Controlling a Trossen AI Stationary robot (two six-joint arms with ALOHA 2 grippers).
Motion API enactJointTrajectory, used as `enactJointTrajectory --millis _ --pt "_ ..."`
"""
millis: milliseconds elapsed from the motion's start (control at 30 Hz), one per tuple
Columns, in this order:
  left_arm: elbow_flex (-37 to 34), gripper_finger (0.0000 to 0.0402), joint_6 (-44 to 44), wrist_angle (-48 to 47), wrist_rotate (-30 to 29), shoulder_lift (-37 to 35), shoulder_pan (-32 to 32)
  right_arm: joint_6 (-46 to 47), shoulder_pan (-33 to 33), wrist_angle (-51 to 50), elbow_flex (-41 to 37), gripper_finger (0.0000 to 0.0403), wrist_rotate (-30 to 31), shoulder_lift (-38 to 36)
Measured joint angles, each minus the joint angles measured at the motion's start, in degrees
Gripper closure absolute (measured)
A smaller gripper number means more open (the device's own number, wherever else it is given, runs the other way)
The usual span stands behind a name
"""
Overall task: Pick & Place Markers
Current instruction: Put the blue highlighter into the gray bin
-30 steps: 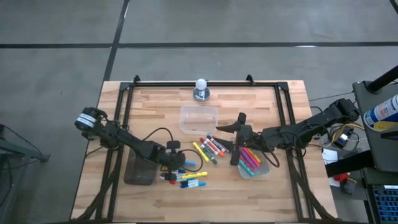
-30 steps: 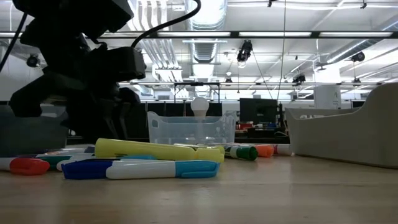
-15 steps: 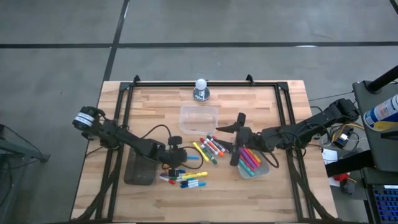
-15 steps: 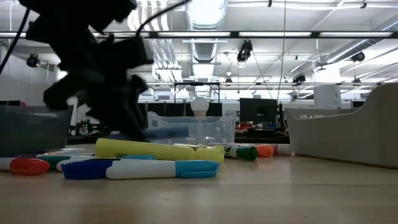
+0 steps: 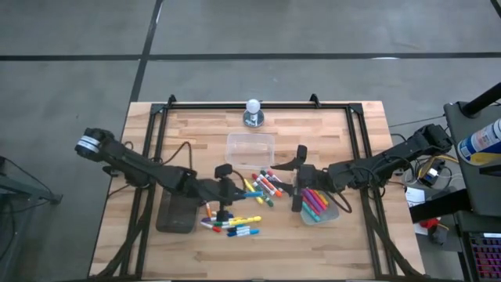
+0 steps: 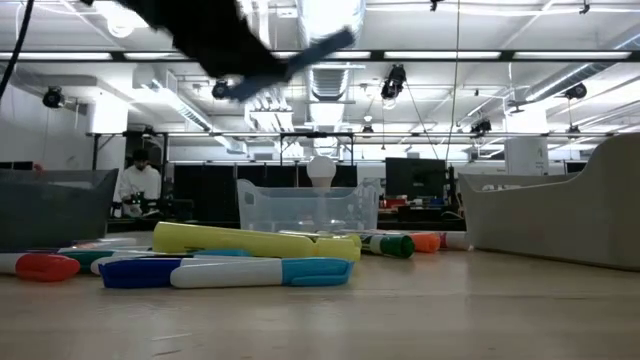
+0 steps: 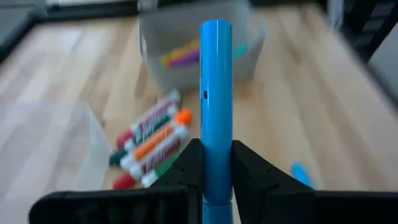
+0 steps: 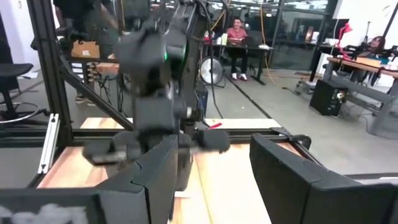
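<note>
My left gripper (image 5: 225, 192) is raised over the table's middle and shut on a light-blue marker (image 7: 216, 99), which the low view shows high up (image 6: 320, 47). Loose markers lie flat on the wood in two groups, one (image 5: 264, 186) in the middle and one (image 5: 232, 226) nearer the front edge. More markers (image 5: 315, 202) lie in the right clear tub (image 5: 332, 215). My right gripper (image 5: 296, 182) is open beside that tub's left edge; its wrist view shows its fingers spread (image 8: 208, 177). My left gripper pinches the light-blue marker between its two fingers (image 7: 186, 167), gripping it near its rear end (image 7: 216, 177). The marker runs along the fingers and sticks out forward past them, toward the table's right. It is lifted clear of the table, its free end tilted up.
An empty clear tub (image 5: 250, 149) stands behind the middle group. A dark grey tray (image 5: 175, 216) lies under the left arm. A white bulb-shaped object (image 5: 253, 112) stands at the far edge. Black frame rails (image 5: 160, 125) border the table. People stand in the room beyond (image 6: 140, 180).
My left gripper has risen from the near group of markers, carrying the light-blue marker up and a little toward the table's right and far side. In the low view it has climbed from table level to the picture's top. The right arm has kept still.
</note>
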Motion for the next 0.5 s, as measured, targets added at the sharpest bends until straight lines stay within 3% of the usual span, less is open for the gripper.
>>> enactJointTrajectory --millis 267,433,500 --pt "3.9 0.0354 0.6 2.2 -0.1 -3.4 0.1 -0.5 0.0 0.6 0.0 0.0213 -0.6 0.0" --pt "5.7 0.0354 1.5 2.0 -0.4 -3.8 0.3 -0.2 0.0 1.7 0.0 0.0213 -11.2 0.0" --pt "6.2 0.0354 2.0 2.0 -0.5 -3.8 0.3 0.7 0.0 1.8 0.0 0.0213 -11.6 0.0"
